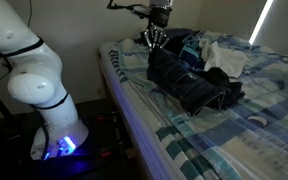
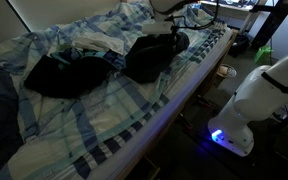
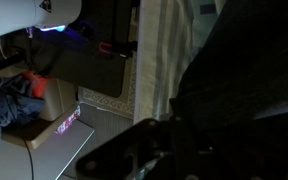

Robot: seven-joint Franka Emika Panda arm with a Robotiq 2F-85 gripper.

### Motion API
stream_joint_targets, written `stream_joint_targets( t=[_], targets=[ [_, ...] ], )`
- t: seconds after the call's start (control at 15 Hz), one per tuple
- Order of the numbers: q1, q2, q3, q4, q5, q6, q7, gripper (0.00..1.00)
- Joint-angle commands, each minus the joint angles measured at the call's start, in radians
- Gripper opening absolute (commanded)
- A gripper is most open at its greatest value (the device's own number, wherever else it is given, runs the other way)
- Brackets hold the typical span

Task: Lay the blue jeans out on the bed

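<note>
The jeans point(image 1: 189, 82) lie bunched in a dark heap on the plaid sheet point(image 1: 184, 135), close to its edge. The tool point(image 1: 154, 40) hovers above one end of them, fingers closed, holding nothing. A deep pinch could catch the sheet too, and pulling outward might drag the jeans overboard.

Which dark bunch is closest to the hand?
The bunch right beside the hand, at the edge of the bed; the other bunch lies farther along it.
</note>
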Motion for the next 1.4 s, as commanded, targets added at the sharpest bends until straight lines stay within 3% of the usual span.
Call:
stream_joint_targets(
  t=[0.0, 0.67, 1.2, 1.27, 1.33],
  targets=[
    [-0.032, -0.096, 0.018, -0.088, -0.005, -0.059, 0.02, 0.04],
    [-0.071, -0.134, 0.014, -0.238, 0.002, -0.087, -0.002, 0.04],
    [-0.076, -0.122, 0.014, -0.281, -0.004, -0.103, 0.0, 0.06],
    [-0.077, -0.121, 0.014, -0.279, -0.005, -0.107, 0.0, 0.29],
    [-0.078, -0.121, 0.013, -0.277, -0.007, -0.112, 0.0, 0.31]
  ],
)
